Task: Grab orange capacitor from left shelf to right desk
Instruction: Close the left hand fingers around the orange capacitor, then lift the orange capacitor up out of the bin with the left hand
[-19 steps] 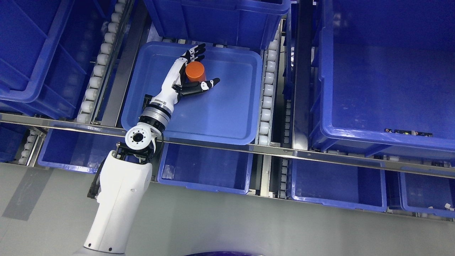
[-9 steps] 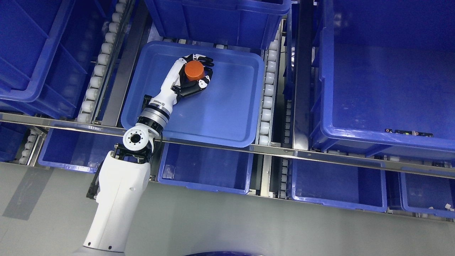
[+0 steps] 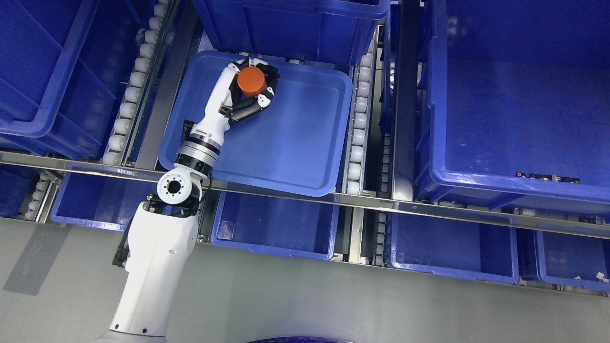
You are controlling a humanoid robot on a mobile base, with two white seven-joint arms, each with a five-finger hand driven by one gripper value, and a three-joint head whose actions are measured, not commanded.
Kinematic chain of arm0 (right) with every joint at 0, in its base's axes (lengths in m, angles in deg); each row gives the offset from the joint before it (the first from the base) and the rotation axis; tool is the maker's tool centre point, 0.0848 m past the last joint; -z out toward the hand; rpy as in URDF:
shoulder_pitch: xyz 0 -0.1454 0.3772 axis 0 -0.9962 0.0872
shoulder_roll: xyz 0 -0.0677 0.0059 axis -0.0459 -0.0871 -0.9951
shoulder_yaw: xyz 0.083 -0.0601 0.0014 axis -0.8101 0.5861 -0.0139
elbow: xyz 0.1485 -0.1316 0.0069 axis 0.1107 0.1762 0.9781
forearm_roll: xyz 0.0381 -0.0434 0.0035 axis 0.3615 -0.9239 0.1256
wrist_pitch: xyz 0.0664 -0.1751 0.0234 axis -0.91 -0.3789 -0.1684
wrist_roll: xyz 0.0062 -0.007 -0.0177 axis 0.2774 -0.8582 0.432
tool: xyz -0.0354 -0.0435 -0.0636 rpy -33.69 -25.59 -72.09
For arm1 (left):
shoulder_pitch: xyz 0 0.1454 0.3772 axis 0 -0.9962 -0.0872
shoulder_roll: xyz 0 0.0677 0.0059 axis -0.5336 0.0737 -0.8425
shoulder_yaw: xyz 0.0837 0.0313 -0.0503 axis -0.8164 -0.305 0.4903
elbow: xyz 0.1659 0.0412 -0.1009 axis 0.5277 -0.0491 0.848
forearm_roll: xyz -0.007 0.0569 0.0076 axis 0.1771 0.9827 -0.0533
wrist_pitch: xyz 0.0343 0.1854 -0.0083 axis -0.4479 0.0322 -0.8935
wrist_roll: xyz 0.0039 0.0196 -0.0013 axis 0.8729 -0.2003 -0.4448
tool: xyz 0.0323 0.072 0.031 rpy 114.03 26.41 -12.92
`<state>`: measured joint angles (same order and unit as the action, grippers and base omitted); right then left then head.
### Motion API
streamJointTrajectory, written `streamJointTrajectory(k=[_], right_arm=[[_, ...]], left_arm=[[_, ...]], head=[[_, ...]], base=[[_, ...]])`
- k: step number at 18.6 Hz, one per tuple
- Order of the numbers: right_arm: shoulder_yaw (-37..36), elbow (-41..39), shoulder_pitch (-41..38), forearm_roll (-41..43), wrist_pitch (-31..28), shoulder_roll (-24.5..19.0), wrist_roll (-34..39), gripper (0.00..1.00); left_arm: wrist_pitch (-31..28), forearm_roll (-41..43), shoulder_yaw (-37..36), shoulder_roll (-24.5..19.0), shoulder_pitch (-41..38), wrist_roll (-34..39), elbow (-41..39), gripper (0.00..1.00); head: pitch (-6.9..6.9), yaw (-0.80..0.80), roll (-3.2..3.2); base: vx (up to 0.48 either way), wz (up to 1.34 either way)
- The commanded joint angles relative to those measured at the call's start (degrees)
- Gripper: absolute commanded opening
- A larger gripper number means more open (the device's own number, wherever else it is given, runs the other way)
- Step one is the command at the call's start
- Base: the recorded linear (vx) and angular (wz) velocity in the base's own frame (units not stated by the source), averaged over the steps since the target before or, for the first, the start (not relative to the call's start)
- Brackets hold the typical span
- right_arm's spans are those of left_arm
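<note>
An orange capacitor (image 3: 251,80), a short cylinder, is held in my left hand (image 3: 251,85) over the far left part of a shallow blue tray (image 3: 295,138) on the shelf. The black and white fingers (image 3: 264,97) curl around its sides, so the hand is shut on it. My white left arm (image 3: 157,267) rises from the lower left across the shelf's metal rail. The right arm does not show.
A metal rail (image 3: 371,204) crosses the front of the shelf. White roller tracks (image 3: 358,124) flank the tray. Deep blue bins stand behind (image 3: 290,24), to the left (image 3: 43,71) and right (image 3: 514,95). Lower blue bins (image 3: 276,228) sit below the rail; grey floor (image 3: 333,305) lies nearer.
The fingers closed around the capacitor from an open hand. Hand and capacitor then shifted up and to the left toward the tray's far corner.
</note>
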<state>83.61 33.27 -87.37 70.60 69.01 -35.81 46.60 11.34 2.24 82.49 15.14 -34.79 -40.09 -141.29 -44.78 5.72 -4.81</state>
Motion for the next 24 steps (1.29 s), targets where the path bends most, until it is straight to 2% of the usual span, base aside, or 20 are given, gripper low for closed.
streamJointTrajectory(k=[1,4,7,16,24], right_arm=[[-0.6,-1.3,-1.9,0.0,0.0,1.0,-0.4,1.0],[-0.6,-1.3,-1.9,0.0,0.0,1.0,-0.3,1.0],[-0.6,-1.3,-1.9,0.0,0.0,1.0,-0.4,1.0],[-0.6,-1.3,-1.9,0.0,0.0,1.0,-0.4,1.0],[-0.6,-1.3,-1.9,0.0,0.0,1.0,-0.4,1.0]], left_arm=[[7.9,-3.7,3.5,-1.0,0.0,1.7,-7.2,0.03],[18.1,-3.7,3.1,-1.0,-3.1,1.8,-7.7,0.03],[23.4,-3.8,2.9,-1.0,-6.1,1.8,-10.4,0.03],[24.7,-3.8,2.9,-1.0,-8.1,1.7,-15.1,0.03],[25.8,-3.8,3.2,-1.0,-8.6,1.8,-15.1,0.03]], head=[[0.0,0.0,0.0],[0.0,0.0,0.0],[0.0,0.0,0.0],[0.0,0.0,-0.15],[0.01,0.0,-0.17]], base=[[0.0,0.0],[0.0,0.0],[0.0,0.0],[-0.023,-0.02],[-0.268,0.04]])
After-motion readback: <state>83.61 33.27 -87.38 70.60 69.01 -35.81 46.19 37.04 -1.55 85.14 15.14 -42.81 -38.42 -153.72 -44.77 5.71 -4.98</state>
